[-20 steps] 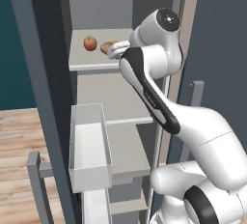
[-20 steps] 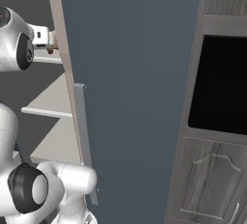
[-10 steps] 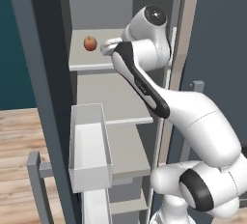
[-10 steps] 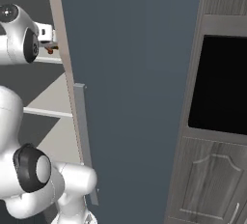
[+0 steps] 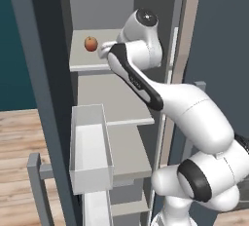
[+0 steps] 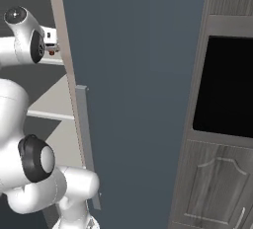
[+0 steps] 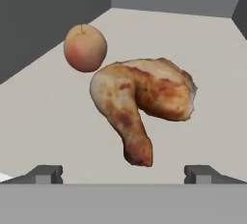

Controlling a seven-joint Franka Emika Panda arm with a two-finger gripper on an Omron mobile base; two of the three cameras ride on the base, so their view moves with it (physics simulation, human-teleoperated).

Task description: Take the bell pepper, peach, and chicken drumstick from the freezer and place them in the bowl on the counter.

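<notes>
On upper freezer (image 5: 39, 98) shelf, drumstick (image 7: 144, 102) lies centred ahead of tool (image 7: 124, 172), bone end toward camera; peach (image 7: 85, 47) just behind, apart or touching unclear. Tool jaws wide apart, empty, straddling bone end – likely lined up for drumstick grab. Arm reaches inside past open door

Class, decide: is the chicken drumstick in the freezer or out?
In: the chicken drumstick lies on a freezer shelf beside the peach.
</notes>
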